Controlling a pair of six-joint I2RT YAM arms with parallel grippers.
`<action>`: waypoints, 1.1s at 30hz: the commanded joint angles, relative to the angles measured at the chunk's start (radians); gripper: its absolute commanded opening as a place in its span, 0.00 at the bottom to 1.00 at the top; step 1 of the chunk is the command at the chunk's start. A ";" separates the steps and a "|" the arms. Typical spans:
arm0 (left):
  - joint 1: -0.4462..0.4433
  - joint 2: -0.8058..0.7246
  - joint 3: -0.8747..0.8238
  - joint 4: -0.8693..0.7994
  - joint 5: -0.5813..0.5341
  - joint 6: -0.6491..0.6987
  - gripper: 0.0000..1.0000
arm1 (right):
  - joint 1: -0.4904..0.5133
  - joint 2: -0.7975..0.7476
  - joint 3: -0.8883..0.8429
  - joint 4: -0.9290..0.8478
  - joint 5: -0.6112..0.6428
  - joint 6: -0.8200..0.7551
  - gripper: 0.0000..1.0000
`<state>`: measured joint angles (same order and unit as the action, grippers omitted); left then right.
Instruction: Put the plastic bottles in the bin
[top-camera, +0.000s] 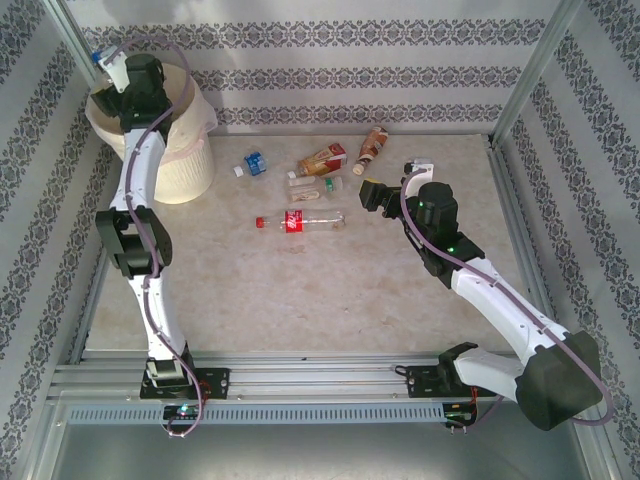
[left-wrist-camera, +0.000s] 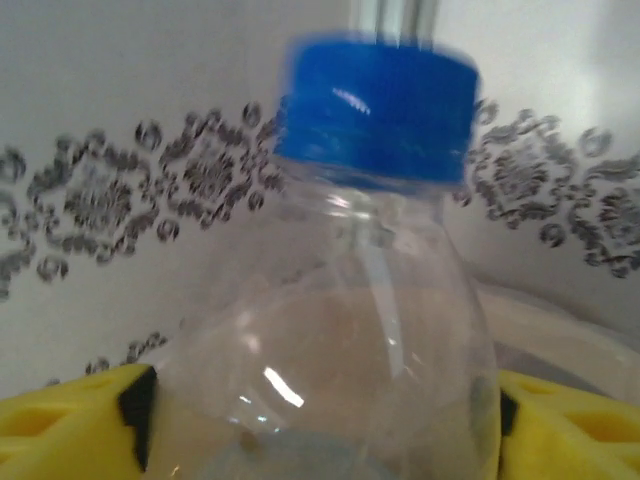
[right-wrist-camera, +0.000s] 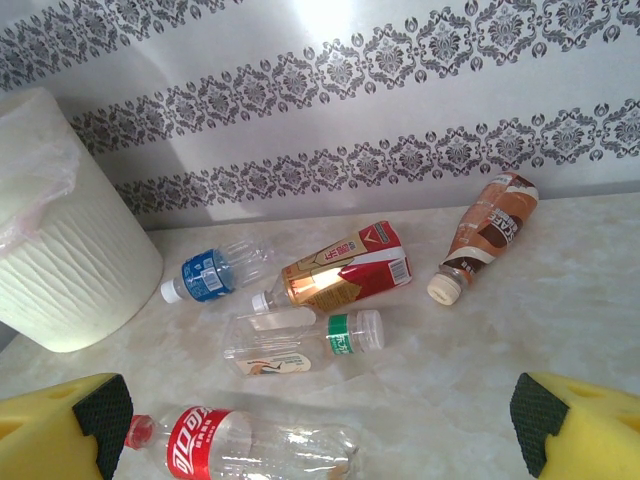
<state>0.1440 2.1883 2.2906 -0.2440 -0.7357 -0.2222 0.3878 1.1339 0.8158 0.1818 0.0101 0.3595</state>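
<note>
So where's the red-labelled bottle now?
In the top view the red-labelled bottle lies on its side on the table, nearer the arm bases than the other bottles, left of the right gripper.

the light is bright and even — a white glare washes the patterned wall (right-wrist-camera: 325, 20) in the right wrist view, shadows on the table (top-camera: 300, 290) are soft, and the close blue-capped bottle (left-wrist-camera: 340, 330) in the left wrist view is blurred.
</note>
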 joint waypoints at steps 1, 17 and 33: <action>0.014 0.025 0.153 -0.250 -0.061 -0.106 0.91 | -0.012 0.002 0.025 -0.002 -0.018 -0.008 0.98; 0.027 -0.021 0.218 -0.331 0.259 -0.188 1.00 | -0.011 0.018 0.043 -0.005 -0.036 0.005 0.98; -0.173 -0.208 0.086 -0.461 0.604 -0.246 1.00 | -0.012 0.055 0.043 -0.029 0.003 0.042 0.98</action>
<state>0.0757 2.1246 2.4393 -0.6815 -0.1799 -0.4610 0.3878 1.1683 0.8368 0.1600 -0.0109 0.3752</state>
